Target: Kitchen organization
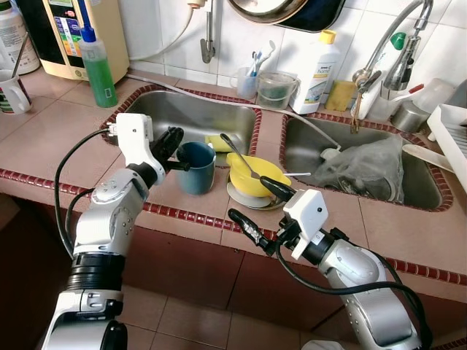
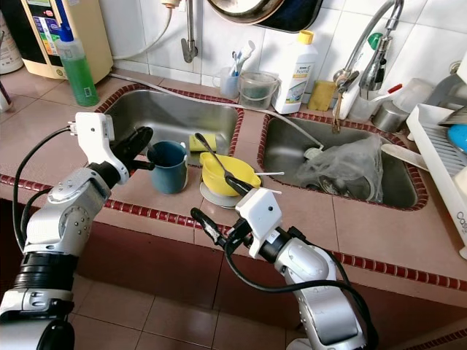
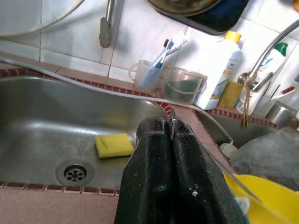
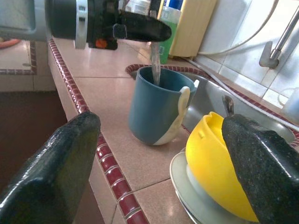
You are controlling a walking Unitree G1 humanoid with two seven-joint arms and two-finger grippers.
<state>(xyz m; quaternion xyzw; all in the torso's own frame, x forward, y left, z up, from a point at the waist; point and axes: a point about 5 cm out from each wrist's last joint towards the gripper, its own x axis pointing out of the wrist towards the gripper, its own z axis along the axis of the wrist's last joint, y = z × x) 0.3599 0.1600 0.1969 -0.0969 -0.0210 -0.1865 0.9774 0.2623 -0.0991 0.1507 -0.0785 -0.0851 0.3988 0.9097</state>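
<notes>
A blue mug (image 1: 195, 169) stands on the tiled counter in front of the left sink. My left gripper (image 1: 172, 144) hovers at its rim, shut on a thin metal utensil (image 4: 155, 65) whose lower end hangs inside the mug. Right of the mug, a yellow bowl (image 1: 252, 175) sits on a white plate (image 1: 241, 197) with a spoon (image 1: 237, 152) resting in it. My right gripper (image 1: 258, 208) is open at the counter's front edge, its fingers spread just in front of the bowl and plate and holding nothing.
A yellow sponge (image 1: 215, 143) lies in the left sink (image 1: 157, 109). The right sink (image 1: 299, 149) holds a crumpled plastic bag (image 1: 361, 169). A green soap bottle (image 1: 98, 67), a white bottle (image 1: 318, 69), cups and a tap (image 1: 387, 44) line the back wall. A dish rack (image 1: 452, 138) stands far right.
</notes>
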